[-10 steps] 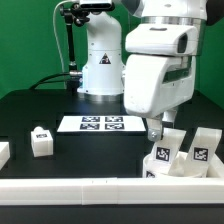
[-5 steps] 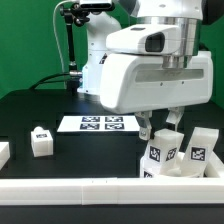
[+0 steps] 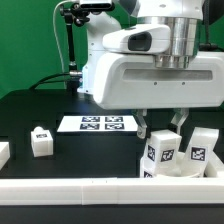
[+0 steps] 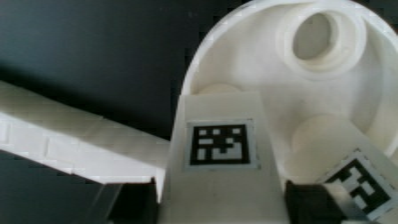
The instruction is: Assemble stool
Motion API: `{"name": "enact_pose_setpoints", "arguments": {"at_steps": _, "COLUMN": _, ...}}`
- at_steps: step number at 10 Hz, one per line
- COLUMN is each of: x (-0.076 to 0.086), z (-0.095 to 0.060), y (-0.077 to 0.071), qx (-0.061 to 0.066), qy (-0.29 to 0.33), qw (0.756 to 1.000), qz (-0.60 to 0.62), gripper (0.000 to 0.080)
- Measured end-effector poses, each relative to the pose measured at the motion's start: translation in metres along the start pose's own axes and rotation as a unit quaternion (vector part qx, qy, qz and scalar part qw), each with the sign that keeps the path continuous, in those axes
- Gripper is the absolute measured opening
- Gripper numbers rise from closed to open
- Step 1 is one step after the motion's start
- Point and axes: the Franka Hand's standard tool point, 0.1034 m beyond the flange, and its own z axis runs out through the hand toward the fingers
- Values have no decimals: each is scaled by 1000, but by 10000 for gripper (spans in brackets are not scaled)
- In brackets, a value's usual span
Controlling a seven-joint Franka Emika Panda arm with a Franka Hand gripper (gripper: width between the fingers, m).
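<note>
My wrist has swung round over the thick round white plastic seat point(image 4: 240, 60), which lies beside the long white border rail point(image 3: 70, 188) at the exterior view's right. My pincer point(image 3: 161, 124) is closed on a chunky white block leg point(image 3: 160, 152). Its black-and-white square tag point(image 4: 217, 143) bears no readable writing.

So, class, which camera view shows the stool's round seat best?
The wrist view: the seat fills much of it, its rim and round hole plain, with a tagged leg in front. In the exterior view the legs and the border rail hide nearly all of it.
</note>
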Motion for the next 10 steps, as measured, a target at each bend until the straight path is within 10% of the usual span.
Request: {"name": "enact_pose_setpoints", "arguments": {"at_steps": 10, "x": 4, "z": 0, "y": -15, "qx": 27, "qy": 10, "qw": 917, "qz": 398, "gripper": 345}}
